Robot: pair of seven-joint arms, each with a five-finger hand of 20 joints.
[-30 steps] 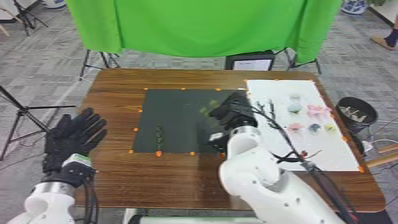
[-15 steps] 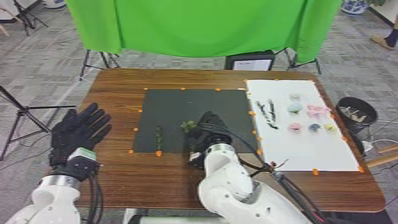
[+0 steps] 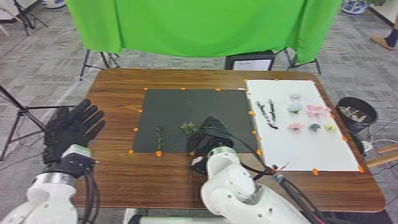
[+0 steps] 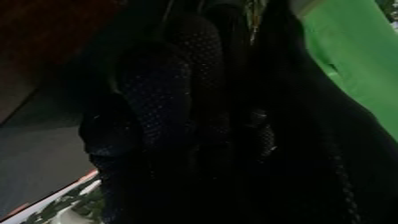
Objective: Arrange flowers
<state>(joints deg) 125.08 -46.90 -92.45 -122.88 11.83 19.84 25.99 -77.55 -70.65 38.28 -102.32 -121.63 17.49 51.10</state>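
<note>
Right robot hand (image 3: pixel 211 133) over the near part of the dark mat (image 3: pixel 197 102), close to the mat's near edge; how far open it is cannot be told. In the right wrist view, a thin pale-green strand (image 4: pixel 254 22) shows against the glove; whether it is gripped cannot be told. A bushy green sprig (image 3: pixel 189 128) lies on the mat just beside that hand, to its left; a long green stem (image 3: pixel 159 139) lies farther left, near the mat's left edge. The left robot hand (image 3: pixel 73 129) is wide open, fingers straight and spread, over the left edge of the brown surface (image 3: pixel 133 185). Mat extends beyond the right hand; a strip separates it from the white sheet (image 3: pixel 306 155), which bears dark branches (image 3: pixel 267 114) and small flowers (image 3: pixel 318 110).
</note>
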